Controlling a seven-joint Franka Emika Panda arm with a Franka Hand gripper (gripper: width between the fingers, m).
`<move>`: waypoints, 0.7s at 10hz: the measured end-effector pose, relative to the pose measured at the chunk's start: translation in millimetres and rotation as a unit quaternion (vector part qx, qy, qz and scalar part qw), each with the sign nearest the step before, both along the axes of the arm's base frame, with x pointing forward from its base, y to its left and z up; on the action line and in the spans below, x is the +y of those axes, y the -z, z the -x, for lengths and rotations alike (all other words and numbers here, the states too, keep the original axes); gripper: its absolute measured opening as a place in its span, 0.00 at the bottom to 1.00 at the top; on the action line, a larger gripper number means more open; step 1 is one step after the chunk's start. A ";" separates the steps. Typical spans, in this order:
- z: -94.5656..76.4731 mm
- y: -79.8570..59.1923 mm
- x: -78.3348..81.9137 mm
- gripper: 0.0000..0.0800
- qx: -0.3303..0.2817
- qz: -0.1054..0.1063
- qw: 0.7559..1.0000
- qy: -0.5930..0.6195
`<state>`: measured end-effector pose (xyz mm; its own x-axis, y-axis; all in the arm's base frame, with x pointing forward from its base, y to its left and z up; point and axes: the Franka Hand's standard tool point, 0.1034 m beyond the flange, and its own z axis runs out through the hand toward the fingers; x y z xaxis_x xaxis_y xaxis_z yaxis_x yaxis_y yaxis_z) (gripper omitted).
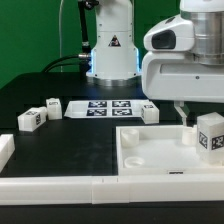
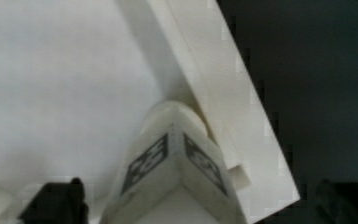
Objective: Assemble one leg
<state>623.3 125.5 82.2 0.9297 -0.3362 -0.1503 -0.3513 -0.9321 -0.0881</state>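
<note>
A leg [image 1: 210,136], a small white block with a black-and-white marker, stands at the right edge of the exterior view, on or just above the corner of the large white panel [image 1: 150,150]. My gripper [image 1: 205,118] is over it with one dark finger [image 1: 183,112] beside it. In the wrist view the leg [image 2: 176,165] points up between my two dark fingertips [image 2: 60,202], and the gripper [image 2: 202,205] is spread wide with gaps on both sides. The panel's surface and rim [image 2: 87,80] lie beneath. The gripper is open around the leg.
Three more legs lie on the black table: two at the exterior view's left [image 1: 30,119] [image 1: 51,106] and one near the middle [image 1: 148,112]. The marker board [image 1: 110,107] lies behind the panel. White border bars run along the front [image 1: 60,186] and left [image 1: 5,150].
</note>
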 end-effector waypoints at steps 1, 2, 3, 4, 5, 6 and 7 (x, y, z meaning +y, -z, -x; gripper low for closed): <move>-1.6 1.9 0.1 0.81 -0.008 -0.006 0.998 -0.064; -0.9 3.7 -0.2 0.81 -0.014 -0.013 0.993 -0.120; -0.7 4.2 -0.7 0.81 -0.020 -0.016 0.985 -0.168; -1.7 4.0 -2.7 0.81 -0.029 -0.020 0.973 -0.228; -2.8 3.8 -5.0 0.81 -0.034 -0.023 0.967 -0.251; -2.7 3.9 -4.5 0.81 -0.032 -0.021 0.970 -0.239; -2.7 3.9 -4.7 0.65 -0.032 -0.021 0.970 -0.239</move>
